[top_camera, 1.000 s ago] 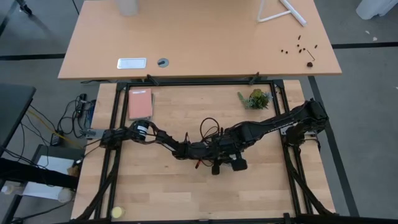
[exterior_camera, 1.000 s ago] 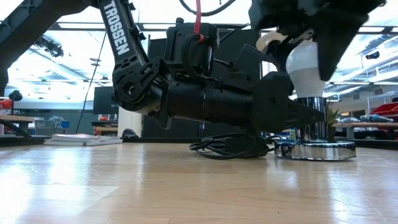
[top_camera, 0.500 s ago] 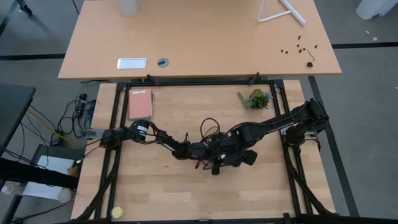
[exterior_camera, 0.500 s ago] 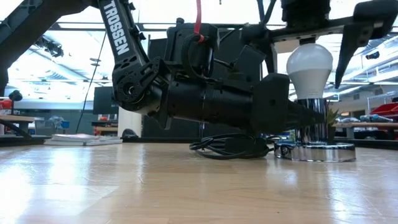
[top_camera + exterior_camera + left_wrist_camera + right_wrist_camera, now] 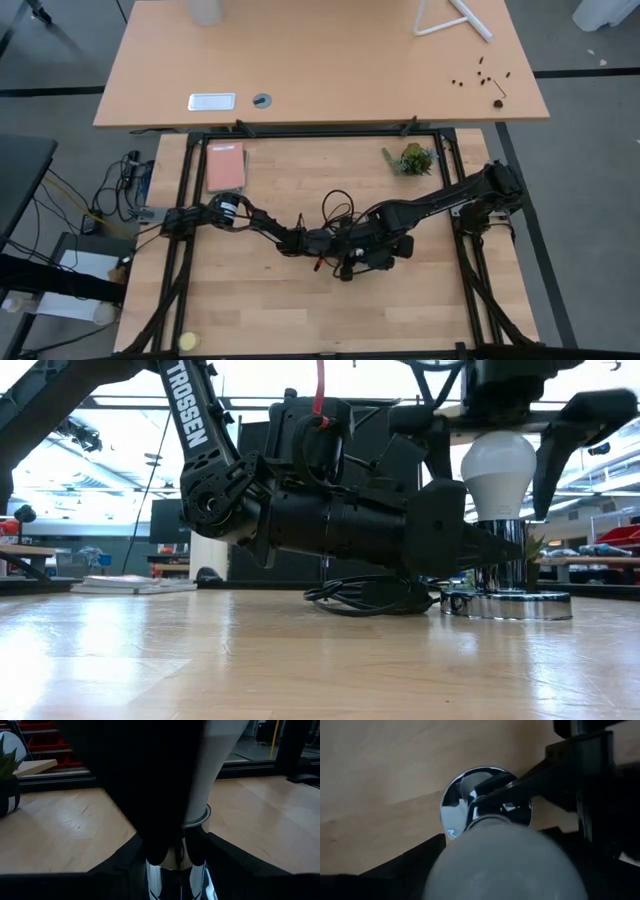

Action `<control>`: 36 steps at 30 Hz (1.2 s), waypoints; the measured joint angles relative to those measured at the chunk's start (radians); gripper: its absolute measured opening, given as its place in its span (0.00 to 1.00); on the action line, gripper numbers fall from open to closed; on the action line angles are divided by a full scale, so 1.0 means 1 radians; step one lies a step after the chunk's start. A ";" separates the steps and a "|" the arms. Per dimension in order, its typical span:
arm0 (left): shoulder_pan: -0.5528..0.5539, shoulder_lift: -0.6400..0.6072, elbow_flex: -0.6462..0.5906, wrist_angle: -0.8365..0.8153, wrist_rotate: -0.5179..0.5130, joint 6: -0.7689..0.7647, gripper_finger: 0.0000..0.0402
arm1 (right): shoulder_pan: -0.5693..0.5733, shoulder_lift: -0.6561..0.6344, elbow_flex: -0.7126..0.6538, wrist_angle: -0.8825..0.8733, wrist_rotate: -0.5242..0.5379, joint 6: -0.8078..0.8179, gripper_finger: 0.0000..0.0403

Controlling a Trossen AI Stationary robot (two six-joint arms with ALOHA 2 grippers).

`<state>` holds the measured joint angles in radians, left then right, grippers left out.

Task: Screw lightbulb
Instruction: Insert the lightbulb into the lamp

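Observation:
The white lightbulb (image 5: 498, 468) stands upright on the chrome socket post (image 5: 500, 565), which rises from a round chrome base disc (image 5: 505, 603) on the wooden table. My left gripper (image 5: 500, 545) reaches in level at mid-table and is shut on that post. My right gripper (image 5: 495, 495) hangs above, pointing down. It is open, with one finger on each side of the bulb (image 5: 505, 865) and a narrow gap at each side. In the high view my right gripper (image 5: 378, 250) hides the bulb. A black cord (image 5: 365, 595) lies coiled behind the socket. My left gripper pinches the chrome socket post (image 5: 175, 880) between its two fingers, just below the bulb's neck. The fingers (image 5: 510, 785) come in level and lie across the upright post. The socket stays upright, its base disc flat on the table.
A small potted plant (image 5: 410, 158) stands at the far right of the table and a pink book (image 5: 225, 167) lies far left. A yellow ball (image 5: 188, 341) sits at the near left corner. Free wood lies along the near side.
My right gripper has rolled about its downward line above the bulb, staying over the same spot. Its fingers, earlier one before the other across the bulb in the low view, now flank it. Bulb, socket and left gripper have kept still.

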<state>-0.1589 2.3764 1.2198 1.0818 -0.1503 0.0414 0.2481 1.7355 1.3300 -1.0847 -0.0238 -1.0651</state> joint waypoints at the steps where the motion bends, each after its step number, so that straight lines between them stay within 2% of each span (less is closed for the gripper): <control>1: 0.000 0.000 0.000 -0.002 -0.001 0.000 0.44 | 0.000 0.010 0.001 -0.001 0.000 -0.020 0.87; 8: 0.000 0.001 0.000 -0.002 -0.002 0.000 0.44 | -0.001 0.032 0.006 -0.006 0.024 -0.102 0.78; 13: 0.000 0.001 0.000 -0.001 -0.002 0.000 0.44 | -0.002 0.033 0.003 -0.009 0.024 -0.075 0.69; 16: 0.000 0.001 0.000 -0.002 -0.002 0.000 0.44 | -0.002 0.034 0.003 -0.011 0.023 -0.003 0.64; 21: 0.000 0.001 -0.001 -0.002 -0.001 0.000 0.44 | -0.002 0.035 0.002 -0.009 0.023 0.233 0.61; 27: 0.000 0.001 -0.001 -0.002 -0.001 -0.001 0.44 | -0.002 0.036 0.001 -0.003 0.019 0.630 0.66; 36: 0.000 0.001 -0.001 -0.002 0.000 -0.002 0.44 | -0.002 0.037 0.001 0.001 0.000 1.162 0.64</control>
<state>-0.1592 2.3775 1.2190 1.0794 -0.1505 0.0391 0.2462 1.7721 1.3308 -1.0840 -0.0238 0.0973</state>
